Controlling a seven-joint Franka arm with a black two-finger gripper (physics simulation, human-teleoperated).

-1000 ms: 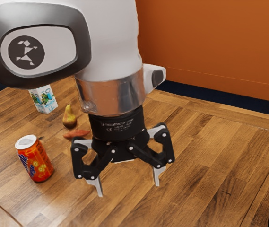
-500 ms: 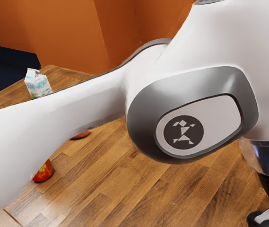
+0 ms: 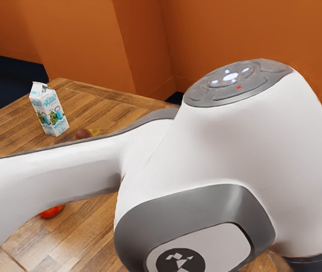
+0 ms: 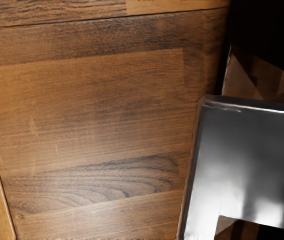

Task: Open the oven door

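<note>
One silvery metal part (image 4: 246,160), direction and long axis unclear, cannot tell tool's state

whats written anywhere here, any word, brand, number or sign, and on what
No word or number is legible.
Carton: lettering too small to read.
Round emblem on my arm: white angular shapes, no letters.
Red mark on my arm: too small to read.

A carton (image 3: 50,112) stands upright on the wooden bench (image 3: 115,109), near a brown round thing (image 3: 82,134); something red (image 3: 52,212) sits partly hidden; an orange wall (image 3: 81,45) rises behind.
</note>
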